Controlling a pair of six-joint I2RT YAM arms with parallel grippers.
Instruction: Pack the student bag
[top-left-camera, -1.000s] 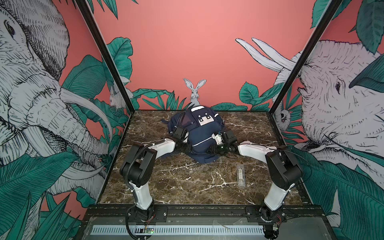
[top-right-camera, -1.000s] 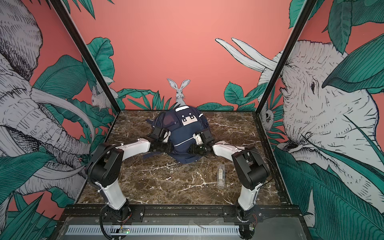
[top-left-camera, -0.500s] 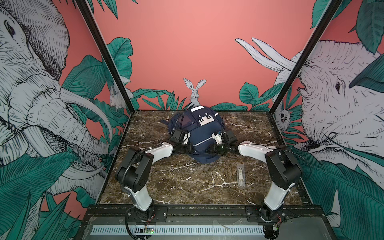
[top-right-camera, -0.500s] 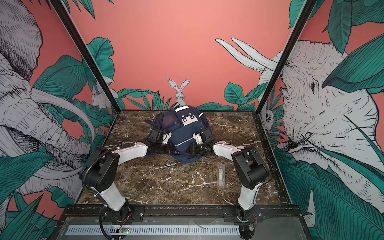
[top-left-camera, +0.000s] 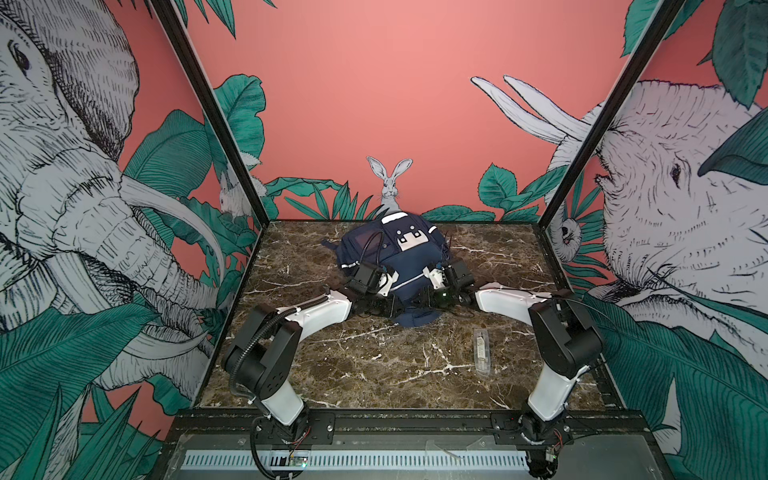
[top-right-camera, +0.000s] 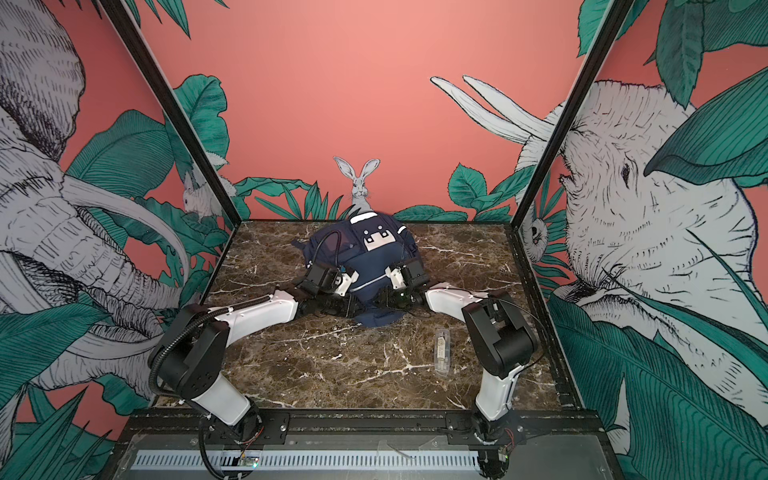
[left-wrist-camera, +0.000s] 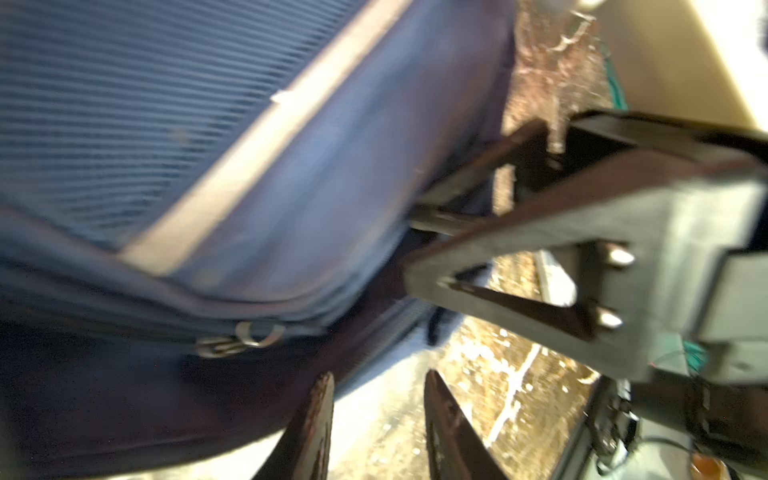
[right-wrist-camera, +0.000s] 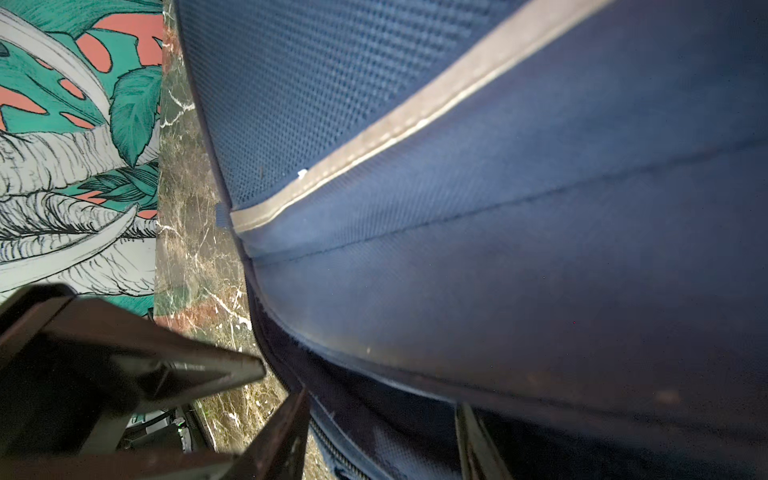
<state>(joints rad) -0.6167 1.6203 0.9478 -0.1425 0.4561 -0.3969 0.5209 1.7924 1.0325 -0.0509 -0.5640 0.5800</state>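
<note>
Jaws on both sides stand parted, seemingly empty, flanking the student bag (top-left-camera: 409, 266) lying lengthwise front-to-back.

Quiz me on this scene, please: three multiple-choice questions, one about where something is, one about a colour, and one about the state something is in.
1. Where does the bag sit on the table?
A) in the front left corner
B) at the back, in the middle, before the painted rabbit
C) against the right wall

2. What colour is most of the bag?
A) red
B) green
C) navy blue

3. How is the small clear case placed?
A) lying flat on the table
B) standing on end on top of the bag
C) hanging from the wall

Answers:
1 B: both top views show it toward the far edge, centred below the rabbit.
2 C: its fabric reads dark blue in every view.
3 A: it lies flat on the stone top, nearer the front and apart from the bag.
</note>
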